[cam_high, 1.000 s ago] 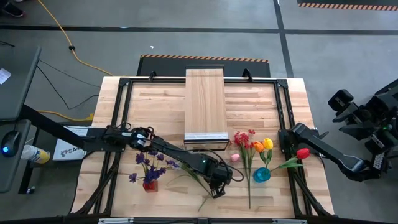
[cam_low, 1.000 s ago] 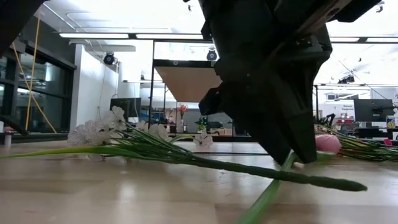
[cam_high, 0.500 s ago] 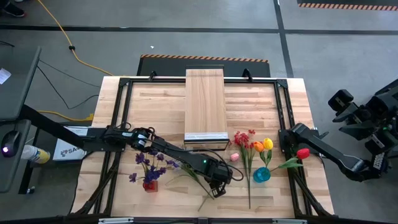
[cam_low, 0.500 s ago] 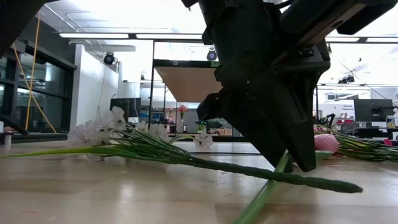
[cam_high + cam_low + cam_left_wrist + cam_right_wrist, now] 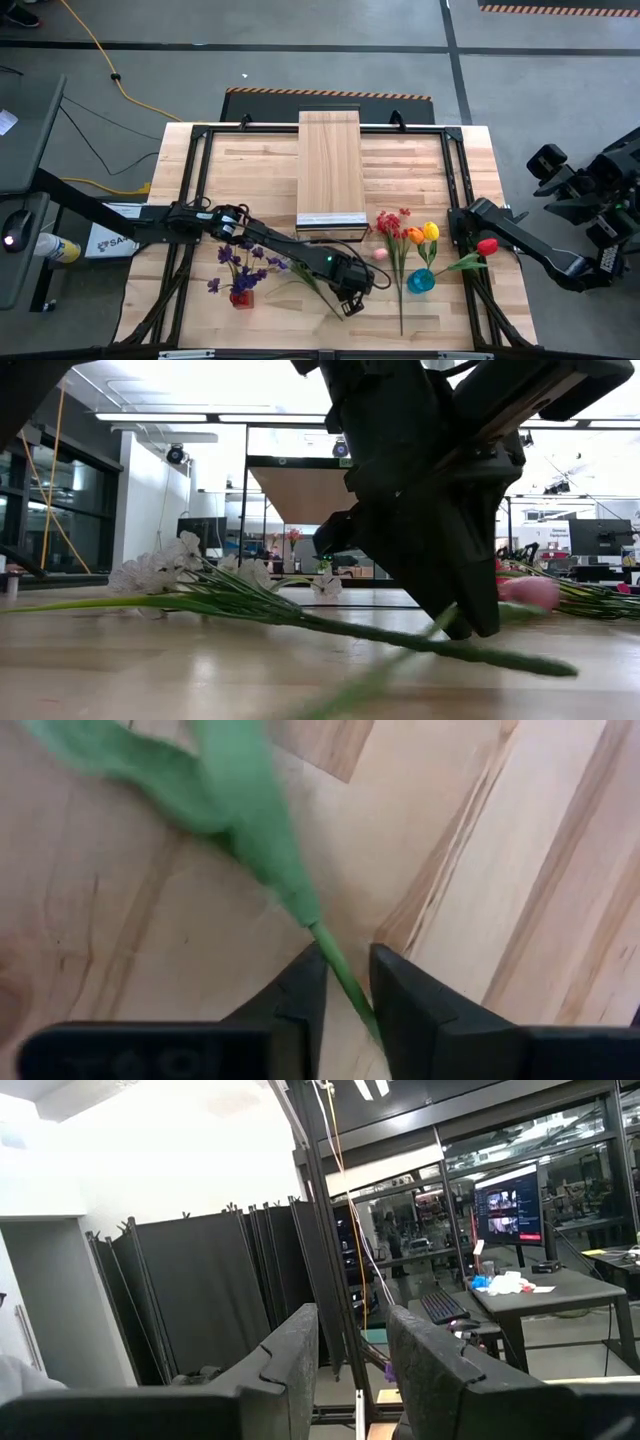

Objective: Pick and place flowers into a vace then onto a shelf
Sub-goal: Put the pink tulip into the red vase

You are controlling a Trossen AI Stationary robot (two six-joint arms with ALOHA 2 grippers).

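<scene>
Purple spray (image 5: pixel 238 262) stands in a red vase (image 5: pixel 241 297) at eight o'clock. Left gripper (image 5: pixel 347 303), at six o'clock, closes around a green stem (image 5: pixel 338 975), seemingly the pink tulip's (image 5: pixel 379 254). Shelf (image 5: pixel 331 167) lies at twelve. Right gripper (image 5: pixel 462 228), at three o'clock beside the tulips (image 5: pixel 424 234), stands slightly parted, empty.

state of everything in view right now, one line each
left gripper, jaws part open around pink tulip's stem
pink tulip, its stem between left gripper's jaws
right gripper, jaws open, empty, at table's right side
white spray, lying flat on table
red spray, lying flat
purple spray, in red vase
yellow tulip, in blue vase
shelf, nothing on it
</scene>
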